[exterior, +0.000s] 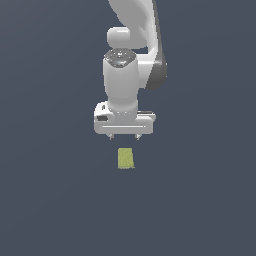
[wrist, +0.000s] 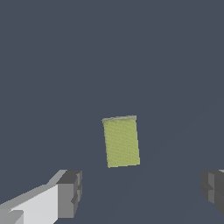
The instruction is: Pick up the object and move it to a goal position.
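Dark slate-blue ground (exterior: 45,200) fills both views around us. Our gripper (exterior: 124,136) hangs at the centre of the exterior frame, pointing down, jaws spread wide and holding nothing. The yellow-green block (exterior: 125,158) lies just below centre, apart from our fingertips; in the wrist view it (wrist: 121,141) sits mid-frame, clear of both dark finger pads (wrist: 70,193).

My target, a small yellow-green rectangular block (exterior: 125,158), faintly mottled, lies flat and slightly skewed on the dark bench (exterior: 50,200), untouched.
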Tool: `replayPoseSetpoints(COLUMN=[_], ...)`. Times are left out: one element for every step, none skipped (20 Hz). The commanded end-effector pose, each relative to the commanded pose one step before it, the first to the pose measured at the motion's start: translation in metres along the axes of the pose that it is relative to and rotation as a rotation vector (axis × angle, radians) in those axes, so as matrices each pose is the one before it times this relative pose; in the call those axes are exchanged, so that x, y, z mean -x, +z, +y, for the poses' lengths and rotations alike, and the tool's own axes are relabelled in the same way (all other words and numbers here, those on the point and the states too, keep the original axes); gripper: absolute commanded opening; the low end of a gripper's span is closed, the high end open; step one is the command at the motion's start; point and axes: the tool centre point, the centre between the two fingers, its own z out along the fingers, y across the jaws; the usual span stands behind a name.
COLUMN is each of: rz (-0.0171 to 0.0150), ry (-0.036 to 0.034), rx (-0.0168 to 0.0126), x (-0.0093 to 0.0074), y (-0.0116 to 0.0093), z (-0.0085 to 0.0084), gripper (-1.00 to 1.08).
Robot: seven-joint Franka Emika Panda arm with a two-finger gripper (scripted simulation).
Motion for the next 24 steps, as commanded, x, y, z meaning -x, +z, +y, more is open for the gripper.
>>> replayPoseSetpoints(rz=[0.0, -0.00034, -0.00105, -0.00168, -0.0023, -0.00284, -0.00275, -0.00202, -0.00131, -0.00059, -0.00002, 0.0, 0.00038, -0.00027, -0.00077, -0.00116, -0.00157, -0.00189, -0.00215, -0.00243, -0.00273, -0.003, -0.00337, -0.00369], ry=[0.0, -0.00069, -0.00208, -0.00332, -0.00457, -0.00572, -0.00562, -0.00423, -0.00285, -0.00141, -0.00019, 0.0, 0.00084, -0.00021, -0.00101, -0.00165, -0.00228, -0.00276, -0.00311, -0.0035, -0.00392, -0.00434, -0.00492, -0.00543], rx=[0.0, -0.0006, -0.00191, -0.00308, -0.00432, -0.00554, -0.00569, -0.00457, -0.00341, -0.00208, -0.00066, 0.0, 0.00103, 0.00091, 0.00088, 0.00084, 0.00095, 0.00111, 0.00137, 0.00169, 0.00197, 0.00215, 0.00232, 0.00244], x=[0.0, 0.00012, 0.00033, 0.00055, 0.00077, 0.00098, 0.001, 0.0008, 0.00059, 0.00037, 0.00014, -0.00009, -0.00012, -0.00016, -0.00015, -0.00014, -0.00014, -0.00014, -0.00015, -0.00016, -0.00015, -0.0001, -0.00003, 0.00006], y=[0.0, 0.00007, 0.00025, 0.00035, 0.00042, 0.00039, 0.00015, -0.00017, -0.00044, -0.00062, -0.00058, -0.00001, 0.00028, 0.00114, 0.00187, 0.00255, 0.00327, 0.00394, 0.00459, 0.00527, 0.00594, 0.00659, 0.0073, 0.00799], z=[0.00001, -0.0004, -0.00118, -0.0019, -0.00266, -0.0034, -0.00348, -0.00279, -0.00207, -0.00127, -0.00049, -0.00005, 0.00078, 0.00055, 0.00046, 0.00048, 0.00048, 0.00059, 0.00076, 0.00091, 0.00103, 0.00117, 0.0012, 0.00129], gripper=[1.0, 1.0, 1.0, 1.0, 1.0, 1.0, 1.0, 1.0, 1.0, 1.0, 1.0, 1.0, 1.0, 1.0, 1.0, 1.0, 1.0, 1.0, 1.0, 1.0, 1.0, 1.0, 1.0, 1.0])
